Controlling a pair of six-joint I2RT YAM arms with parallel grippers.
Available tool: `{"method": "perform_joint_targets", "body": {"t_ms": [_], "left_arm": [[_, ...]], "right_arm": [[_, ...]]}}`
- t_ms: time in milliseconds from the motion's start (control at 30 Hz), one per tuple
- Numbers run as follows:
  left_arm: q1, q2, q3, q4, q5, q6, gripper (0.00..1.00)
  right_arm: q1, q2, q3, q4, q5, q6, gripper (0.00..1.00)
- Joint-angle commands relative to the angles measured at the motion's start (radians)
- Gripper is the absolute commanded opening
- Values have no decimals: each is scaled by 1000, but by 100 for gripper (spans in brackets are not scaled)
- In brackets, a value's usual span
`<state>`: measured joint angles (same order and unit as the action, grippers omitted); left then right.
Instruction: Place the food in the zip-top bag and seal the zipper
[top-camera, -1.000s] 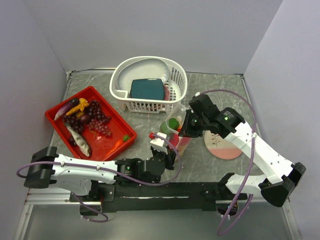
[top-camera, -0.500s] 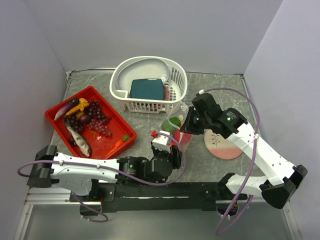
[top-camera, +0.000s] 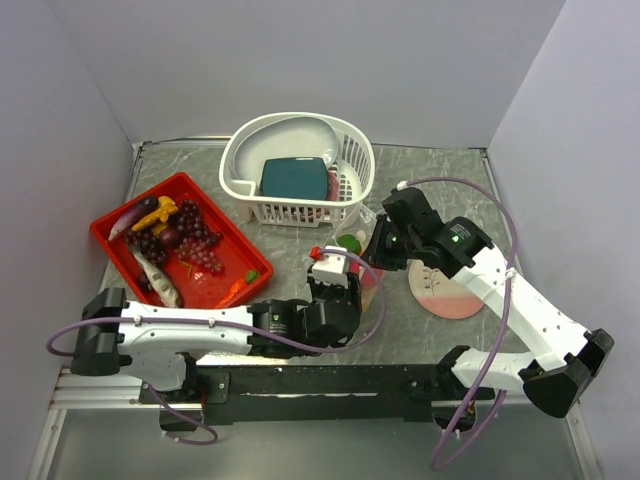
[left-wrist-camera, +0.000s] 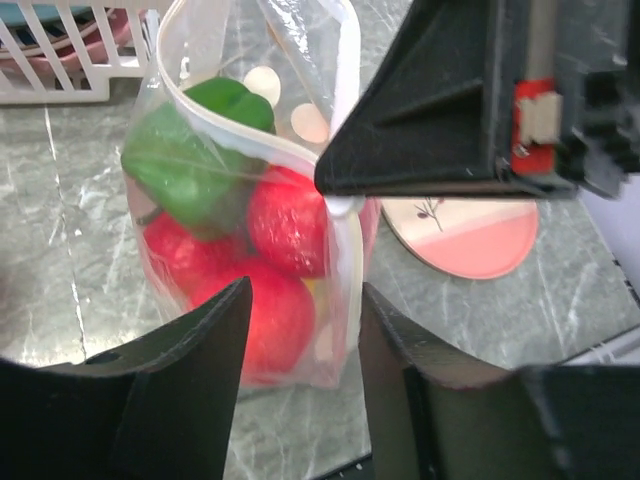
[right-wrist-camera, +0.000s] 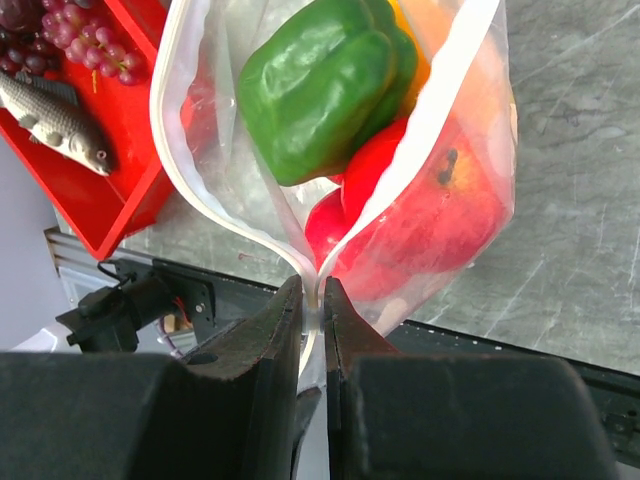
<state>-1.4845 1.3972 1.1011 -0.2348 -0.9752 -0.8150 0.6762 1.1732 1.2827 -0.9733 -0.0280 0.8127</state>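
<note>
We are sealing a full bag (left-wrist-camera: 250, 230).
Our right claw (right-wrist-camera: 312, 300) is clamping the zipper (right-wrist-camera: 428, 120), our left claw (left-wrist-camera: 302, 310) is gaping beside it; if that pinch slips, the pepper (right-wrist-camera: 320, 85) could spill.

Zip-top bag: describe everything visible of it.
The zip-top bag is a clear plastic pouch with pale spots and a white zipper along its rim. It stands upright on the grey marbled table, mouth gaping, holding a green pepper above red tomatoes. The right pincer pinches one end of the zipper shut; the open left pincer faces its side.
</note>
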Motion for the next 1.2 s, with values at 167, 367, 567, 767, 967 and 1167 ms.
{"method": "perform_joint_targets", "body": {"t_ms": [167,367,567,767,967,1167], "left_arm": [[35,60,57,109,69,109,38],[35,48,42,97,69,77,1],[33,-44,-17,63,144,62,1],[26,-156,-81,-52,188,-70,1],[0,-233,-112,-176,201,-166,1],[-25,-309,-148,-224,237,-225,1]], "right_arm": [[-1,-26,-5,56,17,9,0],[-1,-29,-9,64,27,11,0],[-15,2,30,104,100,10,0],[-96,46,55,168,122,-13,0],[-171,98,67,246,126,-26,0],[-243,146,98,265,154,-49,0]]}}
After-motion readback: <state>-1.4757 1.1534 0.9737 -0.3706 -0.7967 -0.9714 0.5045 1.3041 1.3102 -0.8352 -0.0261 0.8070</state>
